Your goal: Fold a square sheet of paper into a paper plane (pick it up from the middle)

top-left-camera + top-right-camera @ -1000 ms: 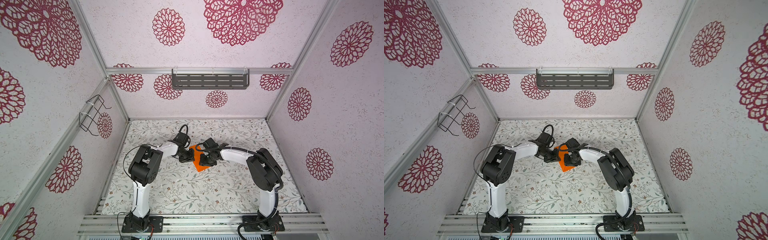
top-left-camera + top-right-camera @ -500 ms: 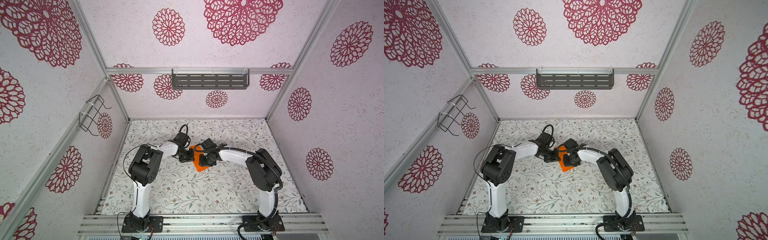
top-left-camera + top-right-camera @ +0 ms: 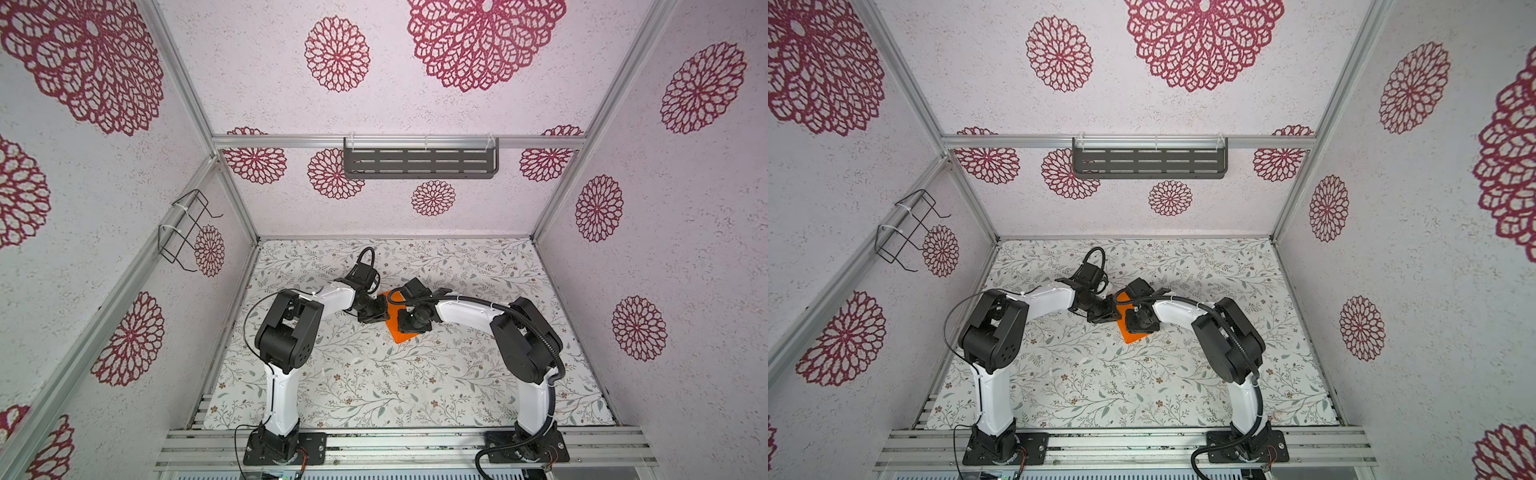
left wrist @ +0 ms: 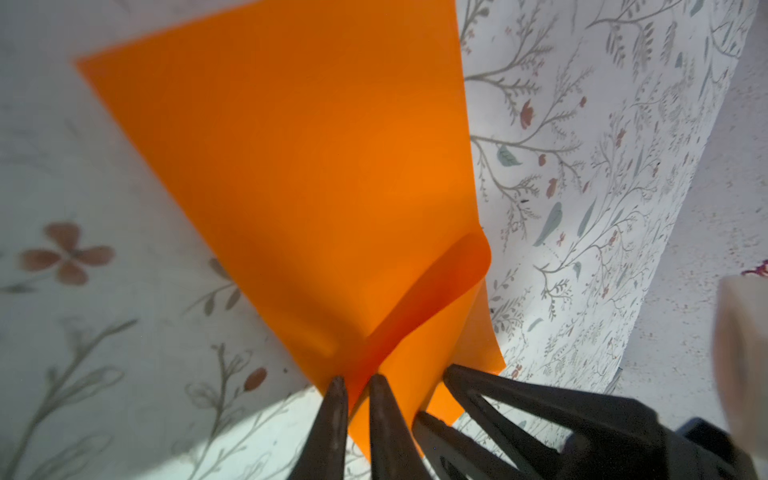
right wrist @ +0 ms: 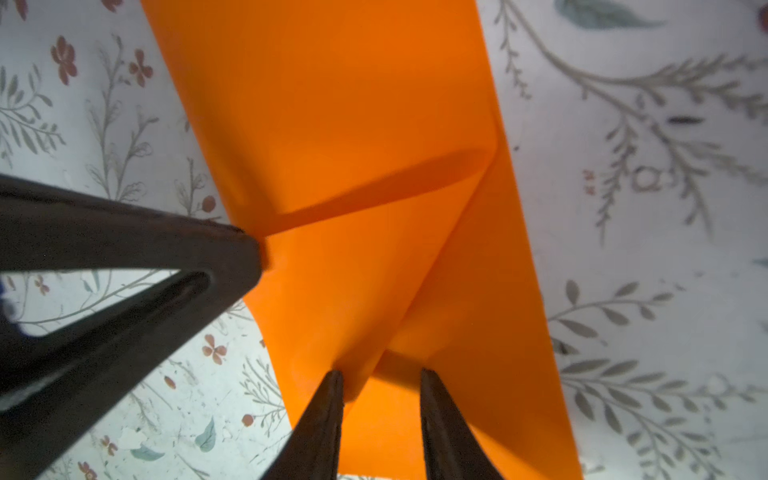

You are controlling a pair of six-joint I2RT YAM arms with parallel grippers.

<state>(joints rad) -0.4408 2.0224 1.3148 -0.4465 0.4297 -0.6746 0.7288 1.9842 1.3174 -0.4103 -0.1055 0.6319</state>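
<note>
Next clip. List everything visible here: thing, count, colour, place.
square sheet of paper: one, bright orange, mid-table, bulged into a fold.
table cover: one, white floral print, booth floor.
slotted shelf: one, dark grey, back wall.
wire rack: one, black, left wall.
flower medallions: many, dark red, on the walls.
frame rails: several, silver, booth edges and front.
left gripper: one, black, jaws nearly together at the sheet's raised fold.
right gripper: one, black, jaws apart astride the fold.
arms: two, white and black, mounted on the front rail.
</note>
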